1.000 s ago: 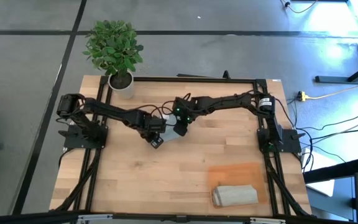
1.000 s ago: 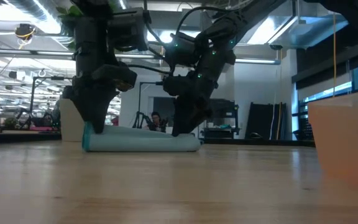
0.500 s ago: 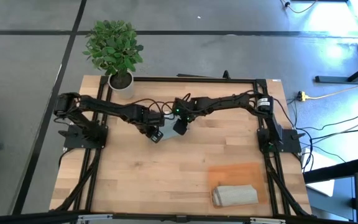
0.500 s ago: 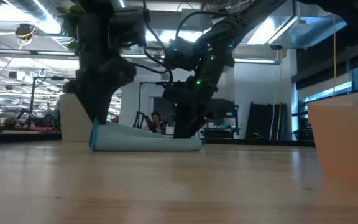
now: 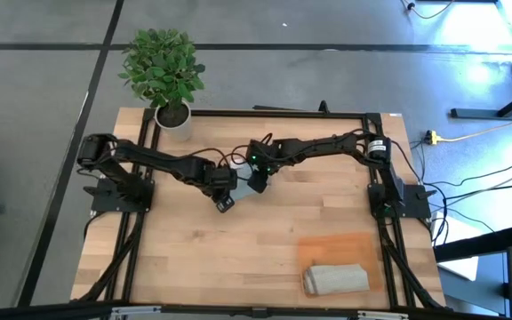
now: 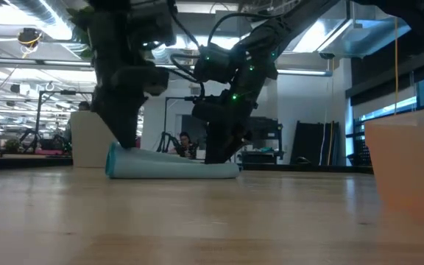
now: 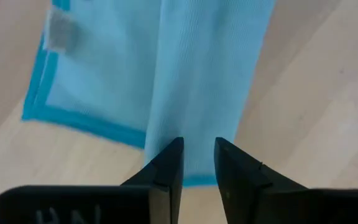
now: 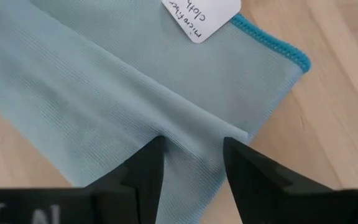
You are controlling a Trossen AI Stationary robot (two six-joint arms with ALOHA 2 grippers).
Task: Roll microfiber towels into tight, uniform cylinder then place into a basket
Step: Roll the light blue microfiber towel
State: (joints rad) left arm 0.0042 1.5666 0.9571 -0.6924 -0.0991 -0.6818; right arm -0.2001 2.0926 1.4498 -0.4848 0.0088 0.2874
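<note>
Two hands work the blue towel near the middle of the bench, toward its far side.

1. My left hand sits at one end of the roll. In the left wrist view its fingers stand narrowly parted, tips straddling the end of the rolled part, near the darker blue hem. I cannot tell whether they pinch the cloth or only rest on it.

2. My right hand sits at the other end of the roll. In the right wrist view its fingers stand moderately apart and press down on the cloth, with a fold of it rising between them. A white label shows on that end of the towel, beside a blue-edged corner.

3. In the low view the blue towel lies flat on the bench as a long, low roll, with both arms coming down onto it from above.

4. The grey towel, already rolled, lies in the basket at the near right corner of the bench, well apart from both hands.

5. A potted plant stands at the far left corner.
</note>
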